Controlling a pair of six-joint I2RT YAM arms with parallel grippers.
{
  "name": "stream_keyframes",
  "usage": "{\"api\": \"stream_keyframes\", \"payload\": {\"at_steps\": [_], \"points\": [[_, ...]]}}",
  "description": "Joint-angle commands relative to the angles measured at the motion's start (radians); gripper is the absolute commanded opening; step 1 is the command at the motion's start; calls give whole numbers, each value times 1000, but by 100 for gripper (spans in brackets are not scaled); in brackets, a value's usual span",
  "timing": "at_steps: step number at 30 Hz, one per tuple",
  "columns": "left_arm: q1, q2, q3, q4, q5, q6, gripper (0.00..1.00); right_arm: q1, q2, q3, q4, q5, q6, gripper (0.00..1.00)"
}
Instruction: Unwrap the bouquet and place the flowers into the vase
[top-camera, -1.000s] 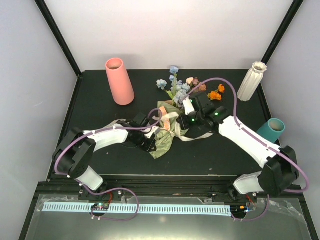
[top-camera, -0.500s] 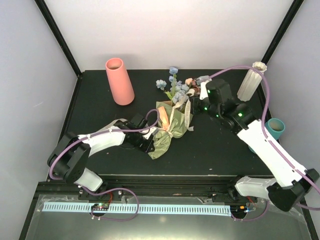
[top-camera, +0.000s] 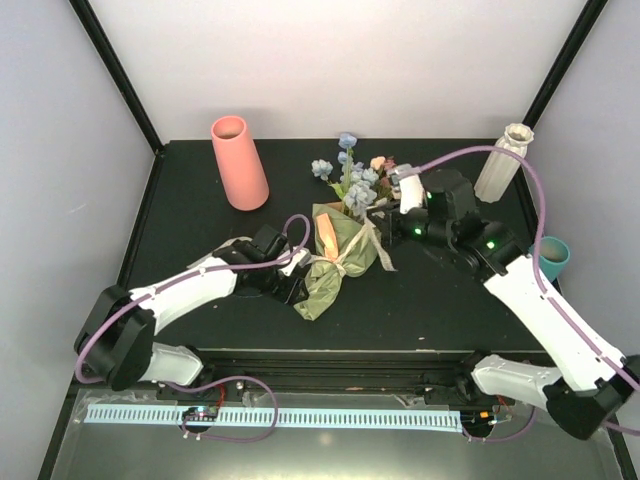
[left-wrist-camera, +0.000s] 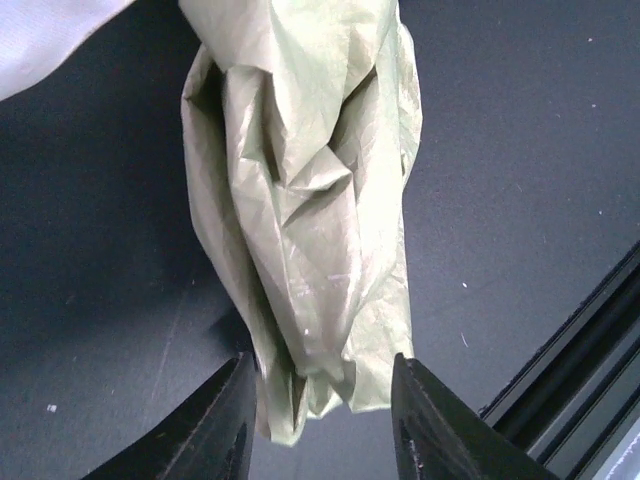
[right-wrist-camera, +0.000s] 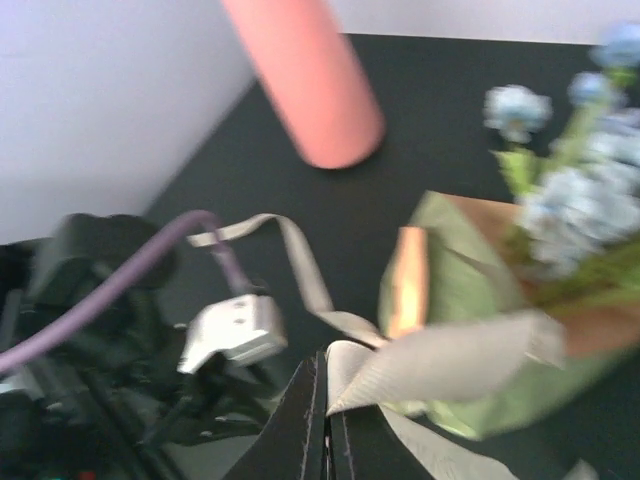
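The bouquet (top-camera: 338, 262) lies mid-table in its olive-green paper, a peach-orange inner edge (right-wrist-camera: 405, 282) showing. The flowers (top-camera: 356, 180), blue with some pink, stick out of its far end. In the left wrist view the crinkled paper tail (left-wrist-camera: 305, 250) lies between the open jaws of my left gripper (left-wrist-camera: 322, 405), reaching the right finger. My right gripper (right-wrist-camera: 328, 400) is shut on a beige ribbon (right-wrist-camera: 455, 358) that runs to the bouquet's waist (top-camera: 372, 243). The white ribbed vase (top-camera: 503, 160) stands at the back right, behind the right wrist.
A pink cylinder vase (top-camera: 238, 162) stands at the back left and shows again in the right wrist view (right-wrist-camera: 305, 80). A teal vase (top-camera: 553, 254) stands at the right edge, partly behind the right arm. The table's front rail (left-wrist-camera: 575, 350) lies close to the paper tail.
My left gripper has opened off the paper tail. My right gripper pulled the ribbon up and to the right, then came back slightly; the bouquet shifted a little with it.
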Motion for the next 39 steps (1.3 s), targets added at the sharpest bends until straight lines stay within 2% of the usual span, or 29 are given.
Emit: {"api": "stream_keyframes", "payload": {"at_steps": [1,5,10,14,16,20,21,22,23,24,26,28,30,32,34,39], "points": [[-8,-76,26,-70,-53,-12,44,4,106,105,151,-342,10,4],[-3,-184,36,-134,-148,-52,56,3,274,251,114,-385,35,4],[5,-264,30,-197,-173,-84,56,4,505,377,249,-557,260,4],[5,-334,-7,-213,-177,-121,56,4,660,433,391,-621,452,4],[5,-362,-11,-216,-171,-134,57,4,734,493,408,-622,482,4],[5,-379,-2,-234,-175,-137,57,6,888,684,309,-581,452,4],[5,-376,1,-234,-169,-135,57,8,926,723,281,-586,444,9],[5,-373,3,-231,-154,-131,57,9,962,770,235,-589,428,21],[5,-368,7,-228,-145,-128,57,8,1003,830,157,-587,395,44],[5,-362,12,-224,-136,-123,57,8,1042,890,69,-579,357,55],[6,-347,26,-222,-125,-111,57,9,1106,1024,-140,-551,263,67],[5,-327,40,-215,-119,-106,57,7,1131,1077,-292,-505,177,70],[6,-305,50,-200,-111,-104,57,6,1102,1049,-373,-448,108,72],[6,-273,63,-182,-110,-105,57,5,1041,968,-397,-404,52,74],[7,-239,89,-178,-141,-126,57,4,953,866,-391,-384,16,86],[30,-155,139,-85,-131,-189,60,1,836,694,-422,-288,24,88]]}}
